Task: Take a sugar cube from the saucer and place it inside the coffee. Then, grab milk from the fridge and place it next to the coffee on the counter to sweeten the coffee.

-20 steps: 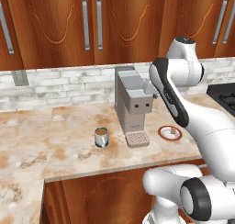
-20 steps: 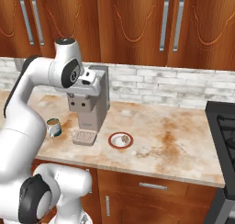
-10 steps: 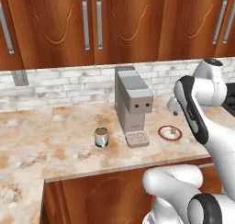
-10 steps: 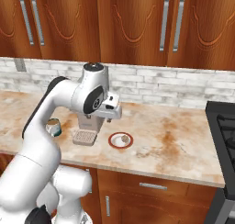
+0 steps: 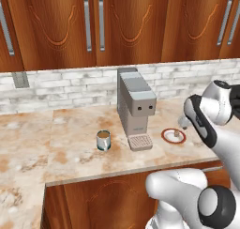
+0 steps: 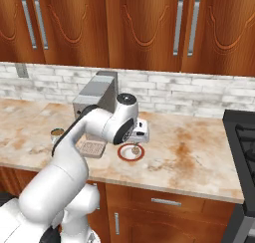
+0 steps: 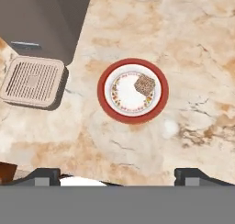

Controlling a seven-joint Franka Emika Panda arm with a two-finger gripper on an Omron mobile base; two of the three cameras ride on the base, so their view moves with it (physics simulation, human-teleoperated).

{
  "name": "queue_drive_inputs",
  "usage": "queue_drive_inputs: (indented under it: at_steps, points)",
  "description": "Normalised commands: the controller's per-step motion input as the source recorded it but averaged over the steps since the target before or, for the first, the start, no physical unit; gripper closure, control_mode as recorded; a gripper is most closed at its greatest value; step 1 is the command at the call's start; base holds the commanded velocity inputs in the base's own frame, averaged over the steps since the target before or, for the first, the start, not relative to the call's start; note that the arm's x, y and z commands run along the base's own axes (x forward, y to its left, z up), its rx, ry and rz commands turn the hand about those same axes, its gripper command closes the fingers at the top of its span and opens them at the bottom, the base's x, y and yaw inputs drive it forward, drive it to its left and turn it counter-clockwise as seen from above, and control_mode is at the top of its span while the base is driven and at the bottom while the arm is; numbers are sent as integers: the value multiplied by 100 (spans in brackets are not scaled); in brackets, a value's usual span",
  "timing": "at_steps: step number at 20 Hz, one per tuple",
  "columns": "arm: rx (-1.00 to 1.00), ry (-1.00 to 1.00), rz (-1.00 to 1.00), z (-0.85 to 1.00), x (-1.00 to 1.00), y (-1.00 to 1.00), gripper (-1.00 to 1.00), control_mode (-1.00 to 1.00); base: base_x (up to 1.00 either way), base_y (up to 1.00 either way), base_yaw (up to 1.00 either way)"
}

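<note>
Landmark: the coffee machine (image 5: 135,108), grey, boxy, standing at the back of the marbled surface (image 5: 70,148) w/ its drip tray (image 7: 32,81) toward the front edge. The saucer (image 7: 133,90) lies flat just right of the machine in both base views, near the drip tray but apart from it; red-brown rim, white centre. The cube (image 7: 144,85) sits on the saucer, off-centre, on the side away from the machine; looks speckled brown in the hand view. The mug (image 5: 103,140) stands upright left of the machine, apart from it, brown liquid inside. The arm reaches over from the right of the machine, hand hanging above the saucer, clear of it. The fingers (image 7: 117,175) are spread wide, tips at the two lower corners of the hand view, nothing between them, the saucer lying ahead of the gap. In the right base view the hand (image 6: 139,132) sits just above the saucer, beside the machine's front. Wood cabinets (image 5: 93,21) w/ bar handles hang above the machine; a stove edge (image 6: 241,137) lies far right of it.
</note>
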Motion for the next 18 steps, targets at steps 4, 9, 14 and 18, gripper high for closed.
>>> queue_drive_inputs:
  at_steps: [4,9,14,18]
  points:
    - [0,0,16,-64,47,-28,-100,-100,0,0,0]
    - [0,0,18,-47,36,-1,-100,-100,0,0,0]
    - [0,0,14,-32,30,-4,-100,-100,0,0,0]
    - [0,0,2,-11,33,-5,-100,-100,0,0,0]
